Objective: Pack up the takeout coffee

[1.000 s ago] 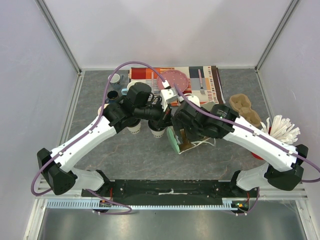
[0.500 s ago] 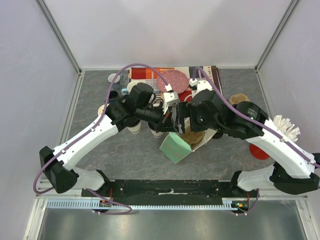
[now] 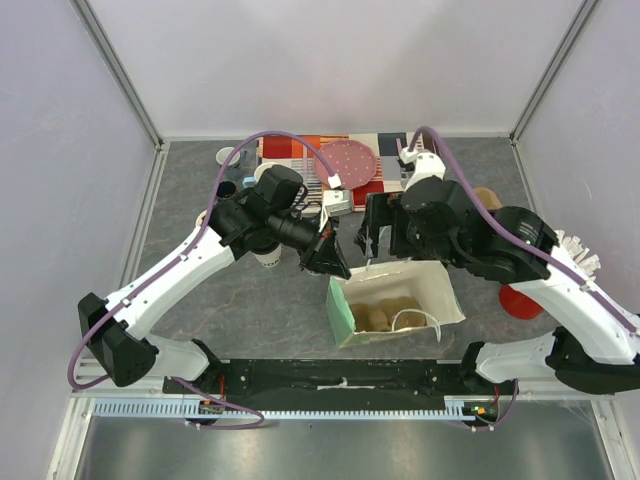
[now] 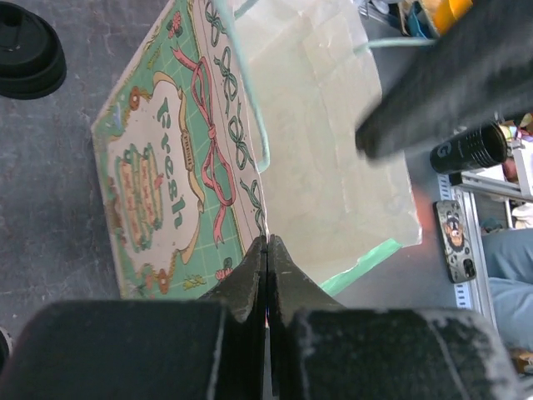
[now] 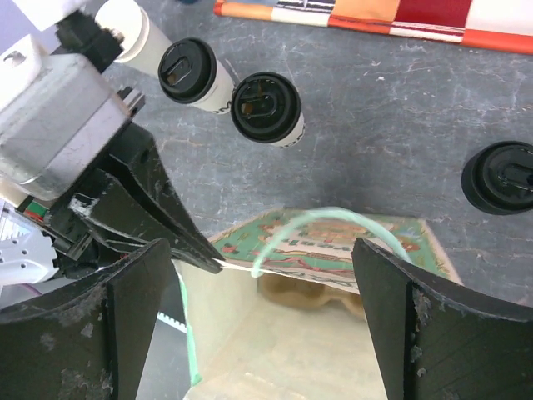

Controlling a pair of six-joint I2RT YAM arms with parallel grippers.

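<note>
Paper bag [image 3: 440, 300], green print, 1: mouth up, carrier [image 3: 385, 316] inside. My left gripper [image 4: 266, 250]: pressed together on the bag's rim, I judge to keep the mouth open for loading. My right gripper [image 5: 265, 287]: spread wide above the mouth, empty. Cups [image 5: 266, 107], 3: lidded, upright on the table [image 3: 250, 310] just beyond the bag, unpacked.

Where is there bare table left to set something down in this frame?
Bare table lies near-left, between the left arm and the bag; a smaller patch sits far right, past the placemat. The middle is crowded: lidded cups, mugs, and the left gripper and right gripper at the bag's mouth.
</note>
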